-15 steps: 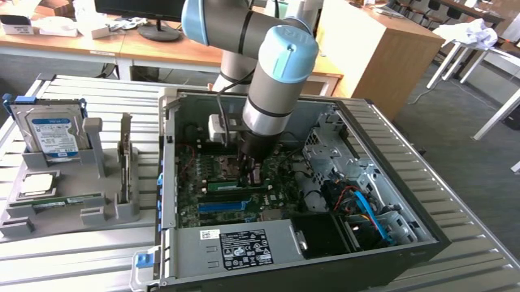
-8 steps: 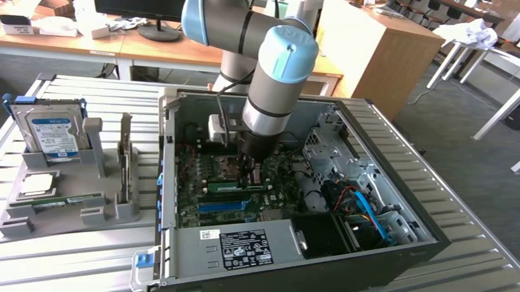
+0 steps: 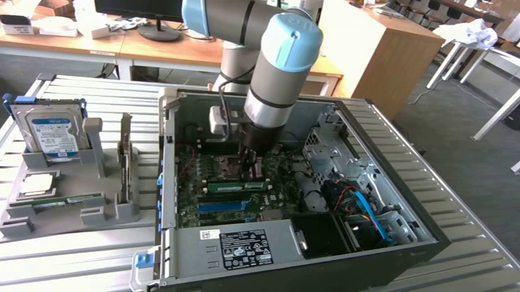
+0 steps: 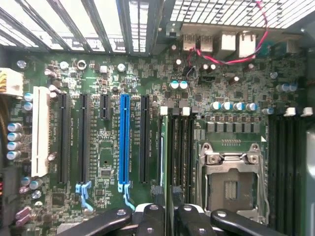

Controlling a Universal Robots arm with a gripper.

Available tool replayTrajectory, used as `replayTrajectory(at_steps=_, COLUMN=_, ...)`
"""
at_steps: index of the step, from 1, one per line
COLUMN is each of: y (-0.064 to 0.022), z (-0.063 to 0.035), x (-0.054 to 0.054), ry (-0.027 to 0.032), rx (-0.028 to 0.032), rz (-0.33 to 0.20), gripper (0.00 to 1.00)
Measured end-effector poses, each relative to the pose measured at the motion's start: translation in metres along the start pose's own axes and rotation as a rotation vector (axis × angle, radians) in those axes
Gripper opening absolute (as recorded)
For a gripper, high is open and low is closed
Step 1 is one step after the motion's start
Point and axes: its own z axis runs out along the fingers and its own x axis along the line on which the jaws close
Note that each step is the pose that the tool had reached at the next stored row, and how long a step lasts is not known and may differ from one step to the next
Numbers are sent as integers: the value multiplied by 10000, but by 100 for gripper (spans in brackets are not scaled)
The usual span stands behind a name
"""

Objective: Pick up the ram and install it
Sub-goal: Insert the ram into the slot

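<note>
The ram [image 3: 237, 184] is a long green stick standing on edge in a memory slot of the motherboard [image 3: 243, 213], inside the open computer case [image 3: 422, 237]. My gripper [image 3: 248, 172] reaches straight down over its middle. The wrist view shows the ram [image 4: 170, 162] edge-on as a thin green strip running between my black fingers [image 4: 147, 214]. My gripper [image 4: 170, 216] straddles it, with the fingers a little apart and a small gap on each side. The stick's lower edge is hidden in the slot.
Beside the case on the exterior view's left, a grey holder [image 3: 114, 213] carries a silver hard drive [image 3: 53, 134], a dark card on edge [image 3: 124, 158] and another green stick [image 3: 69, 201]. The bare CPU socket [image 4: 231, 182] lies close to the memory slots. A blue cable runs by the drive bay at the case's right.
</note>
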Motion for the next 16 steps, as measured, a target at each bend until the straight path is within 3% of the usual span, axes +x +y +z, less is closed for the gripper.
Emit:
replayTrajectory(at_steps=4, y=-39, z=-2, x=-10, ry=-1, rx=-8, rz=1, gripper=18)
replayTrajectory(at_steps=5, y=-75, z=-3, x=-10, ry=-1, rx=-19, rz=2, gripper=18)
replayTrajectory(at_steps=6, y=-116, z=-4, x=-10, ry=0, rx=-31, rz=4, gripper=11)
replayTrajectory(at_steps=11, y=-344, z=-10, x=-10, ry=0, rx=-85, rz=7, gripper=11)
replayTrajectory(at_steps=16, y=-505, z=-27, x=-12, ry=-3, rx=-102, rz=10, gripper=11)
